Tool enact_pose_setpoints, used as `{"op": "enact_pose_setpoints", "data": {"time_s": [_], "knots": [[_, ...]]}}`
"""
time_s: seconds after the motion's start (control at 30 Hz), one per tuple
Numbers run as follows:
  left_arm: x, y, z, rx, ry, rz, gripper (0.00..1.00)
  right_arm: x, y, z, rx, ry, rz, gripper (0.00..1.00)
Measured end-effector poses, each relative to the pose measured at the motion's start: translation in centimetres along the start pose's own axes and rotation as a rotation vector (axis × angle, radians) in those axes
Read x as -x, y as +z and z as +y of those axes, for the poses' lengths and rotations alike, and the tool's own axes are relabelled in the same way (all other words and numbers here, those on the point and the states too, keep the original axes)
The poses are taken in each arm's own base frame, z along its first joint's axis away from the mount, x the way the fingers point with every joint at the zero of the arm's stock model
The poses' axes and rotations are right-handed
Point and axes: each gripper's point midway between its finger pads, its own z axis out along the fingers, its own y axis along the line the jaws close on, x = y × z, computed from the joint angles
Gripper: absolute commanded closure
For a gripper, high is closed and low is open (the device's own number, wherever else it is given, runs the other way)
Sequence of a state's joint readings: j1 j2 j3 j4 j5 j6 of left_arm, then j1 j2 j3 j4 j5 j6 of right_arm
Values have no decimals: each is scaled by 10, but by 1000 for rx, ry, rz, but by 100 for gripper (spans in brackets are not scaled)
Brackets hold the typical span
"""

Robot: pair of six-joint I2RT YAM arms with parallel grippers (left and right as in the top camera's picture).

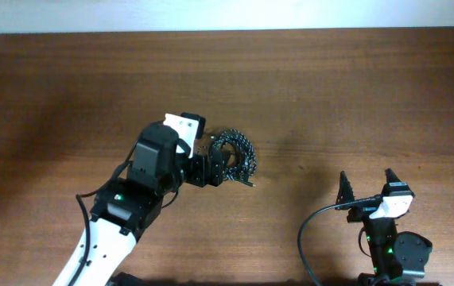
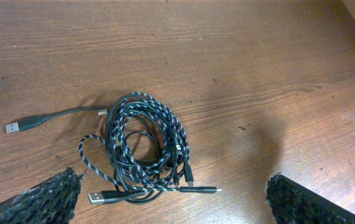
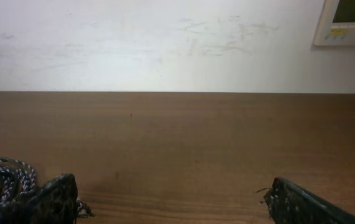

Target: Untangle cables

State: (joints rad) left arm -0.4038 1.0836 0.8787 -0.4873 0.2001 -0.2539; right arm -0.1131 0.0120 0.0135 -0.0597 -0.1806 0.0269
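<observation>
Spread wide, the left gripper (image 2: 174, 180) hangs over two cables coiled together mid-frame: one braided speckled cable (image 2: 141, 124) and one plain black cable (image 2: 53, 116), its USB plug pointing left. Their oval bundle runs top to bottom. Lower right in the overhead view, the right gripper (image 1: 366, 184) is also spread, well apart.

The right gripper (image 3: 172, 198) is held level well above the brown wooden table (image 3: 183, 137), its two dark textured fingers spread wide apart at 7 and 5 o'clock. Coils of the braided black-and-white cable (image 3: 3, 173) lie at 8 o'clock, just beside the left-hand finger. A white wall (image 3: 152, 43) fills the top, with a pale wall panel (image 3: 346, 22) at 2 o'clock.
</observation>
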Motion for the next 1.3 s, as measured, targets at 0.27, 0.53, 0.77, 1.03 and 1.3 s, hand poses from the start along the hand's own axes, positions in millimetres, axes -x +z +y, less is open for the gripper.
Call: {"op": "enact_pose_setpoints", "data": {"time_s": [0.27, 0.53, 0.77, 1.03, 1.3], "knots": [[31, -13, 0, 55, 32, -25, 12, 0, 0, 0, 0, -1, 0, 1], [3, 52, 20, 92, 96, 144, 35, 0, 0, 0, 0, 0, 0, 1], [-52, 120, 46, 151, 88, 342, 48, 0, 0, 0, 0, 0, 0, 1], [-91, 144, 65, 226, -52, 452, 31, 0, 0, 0, 0, -1, 0, 1], [-116, 147, 68, 252, -112, 539, 100, 0, 0, 0, 0, 0, 0, 1]]}}
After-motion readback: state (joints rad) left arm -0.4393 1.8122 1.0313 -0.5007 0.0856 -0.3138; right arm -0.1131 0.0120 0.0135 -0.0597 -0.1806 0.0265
